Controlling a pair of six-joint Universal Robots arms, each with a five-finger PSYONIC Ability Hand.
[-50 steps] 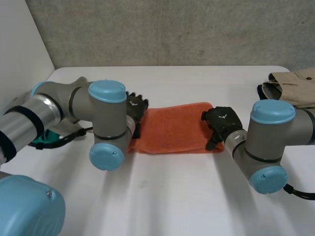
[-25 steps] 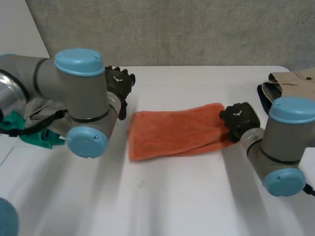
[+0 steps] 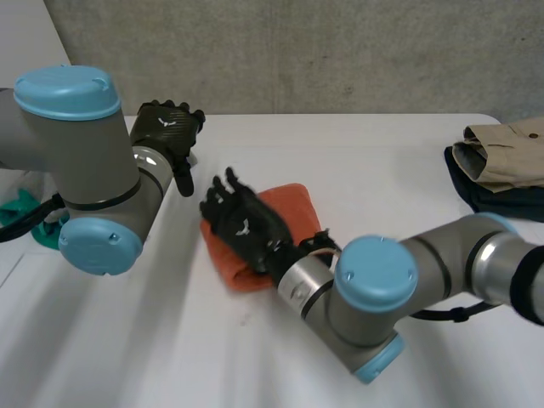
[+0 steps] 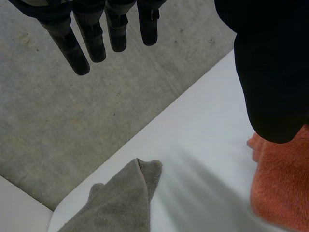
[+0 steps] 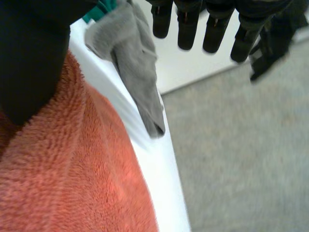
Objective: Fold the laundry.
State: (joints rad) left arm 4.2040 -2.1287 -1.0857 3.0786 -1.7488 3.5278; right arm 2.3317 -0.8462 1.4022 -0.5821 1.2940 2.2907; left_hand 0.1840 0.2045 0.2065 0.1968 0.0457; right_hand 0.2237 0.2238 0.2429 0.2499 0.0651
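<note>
An orange towel (image 3: 294, 202) lies folded into a short thick bundle on the white table (image 3: 382, 153), left of the middle. My right hand (image 3: 243, 223) is held flat just above it, open, fingers straight and spread toward the back left. In the right wrist view the towel (image 5: 72, 183) lies under the palm, and the straight fingers (image 5: 212, 29) reach past its edge. My left hand (image 3: 166, 127) hangs raised behind and left of the towel, open and holding nothing. In its own wrist view the fingers (image 4: 79, 48) are straight and the towel's end (image 4: 285, 188) lies below the thumb.
A beige garment (image 3: 506, 149) lies on a dark one (image 3: 480, 194) at the table's right edge. A grey cloth (image 4: 120, 198) hangs over the table's left side, with a teal cloth (image 3: 21, 212) beside it. The left arm's big joints stand at the front left.
My right hand has swept left across the towel, carrying its right end over, so the towel is now about half as long. My left hand has lifted off the towel's left end, back and leftward.
</note>
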